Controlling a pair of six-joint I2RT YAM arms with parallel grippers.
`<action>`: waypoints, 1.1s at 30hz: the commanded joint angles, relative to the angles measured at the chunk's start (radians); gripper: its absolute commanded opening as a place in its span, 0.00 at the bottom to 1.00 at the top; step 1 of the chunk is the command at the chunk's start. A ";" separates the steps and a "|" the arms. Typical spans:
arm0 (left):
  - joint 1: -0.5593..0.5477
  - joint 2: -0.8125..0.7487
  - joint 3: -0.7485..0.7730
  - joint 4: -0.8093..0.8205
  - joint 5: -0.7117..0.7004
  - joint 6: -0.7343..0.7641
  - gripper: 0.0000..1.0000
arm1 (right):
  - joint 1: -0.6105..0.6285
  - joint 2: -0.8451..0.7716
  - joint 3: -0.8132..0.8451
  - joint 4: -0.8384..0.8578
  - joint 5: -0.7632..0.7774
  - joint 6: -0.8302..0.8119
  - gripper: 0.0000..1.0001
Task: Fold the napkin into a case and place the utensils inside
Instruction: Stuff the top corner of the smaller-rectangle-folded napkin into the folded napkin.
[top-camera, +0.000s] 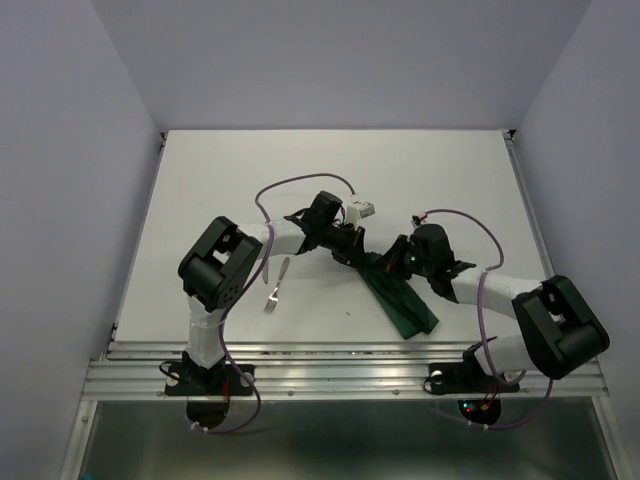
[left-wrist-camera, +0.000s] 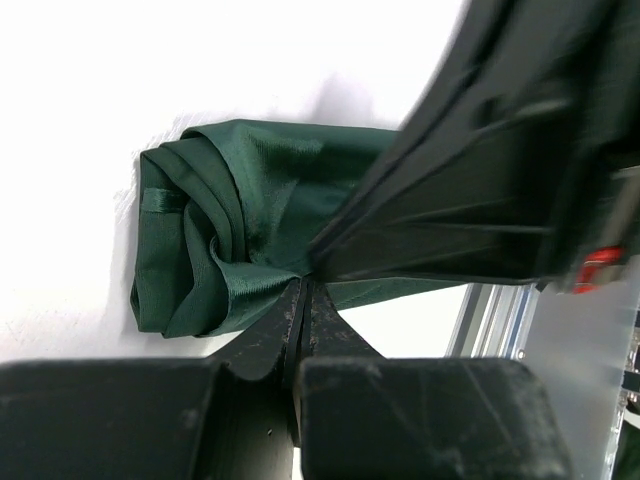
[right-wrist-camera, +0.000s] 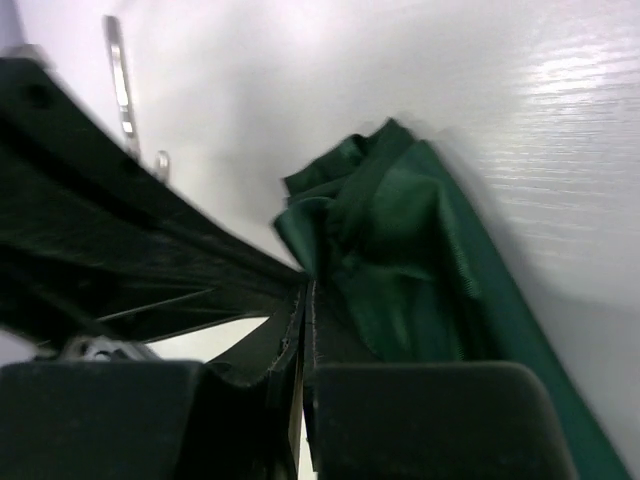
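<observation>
Two tools pinch same bunched far end of napkin (top-camera: 405, 305): left tool (left-wrist-camera: 300, 300) and right tool (right-wrist-camera: 305, 300), each with tips together on cloth. Strip's long axis runs diagonally from tools toward near-right desk (top-camera: 200, 180) edge. Utensils (top-camera: 272, 296) lie left of napkin, apart from it, nearer left arm.

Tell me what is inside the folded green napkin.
Nothing pokes out of the napkin; only bunched green folds show, pinched by the left gripper and right gripper. Its inside is hidden by the cloth. A fork lies outside on the table.
</observation>
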 joint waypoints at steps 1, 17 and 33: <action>-0.009 -0.025 0.026 0.015 0.017 0.017 0.00 | 0.013 -0.107 0.040 -0.032 0.031 -0.029 0.05; -0.009 -0.017 0.032 0.015 0.011 0.012 0.00 | 0.031 -0.170 0.114 -0.405 0.176 -0.410 0.40; -0.010 -0.002 0.054 0.012 0.012 0.003 0.00 | 0.082 -0.038 0.144 -0.324 0.104 -0.396 0.32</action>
